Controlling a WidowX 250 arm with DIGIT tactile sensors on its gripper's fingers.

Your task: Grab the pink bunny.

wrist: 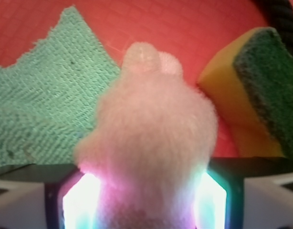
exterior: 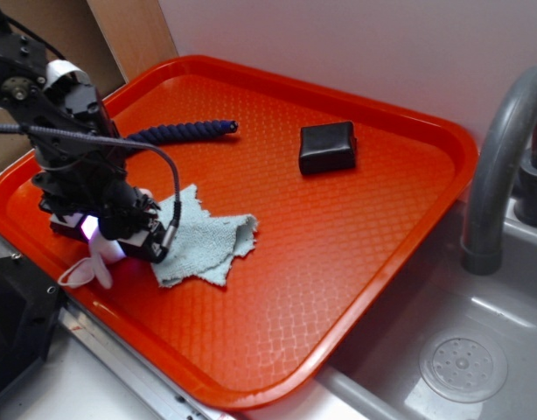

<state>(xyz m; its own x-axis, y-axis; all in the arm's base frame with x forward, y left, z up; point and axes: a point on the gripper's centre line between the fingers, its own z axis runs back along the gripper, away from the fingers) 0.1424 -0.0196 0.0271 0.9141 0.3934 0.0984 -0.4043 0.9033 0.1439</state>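
1. A large orange-red plastic tray (exterior: pixel 338 262) with a diamond-textured floor is seen beside a grey sink basin (exterior: pixel 478 350), with a grey curved faucet (exterior: pixel 500 149) at the right edge of the exterior view.
2. The black gripper (exterior: pixel 107 241) of the robot arm is lowered over the tray's near-left corner.
3. The small pale-pink plush bunny (wrist: pixel 146 143) is seen in the wrist view between the two glowing finger pads (wrist: pixel 79 200), its fuzzy body filling the gap from one pad to the other.
4. The jaws are closed in on the bunny's sides, open only as far as the plush body holds them; the bunny is gripped.
5. In the exterior view, a whitish part of the bunny (exterior: pixel 87 265) is seen protruding below the gripper at the tray's near-left rim.
6. A light-blue frayed cloth (exterior: pixel 203 236) lies crumpled on the tray, just beside the gripper.
7. A yellow sponge with a green scouring top (wrist: pixel 256 90) is visible only in the wrist view, near the bunny on the side opposite the cloth.
8. A dark blue twisted rope (exterior: pixel 185 133) lies behind the arm, and a black rectangular block (exterior: pixel 327 147) rests well apart, toward the tray's far side.
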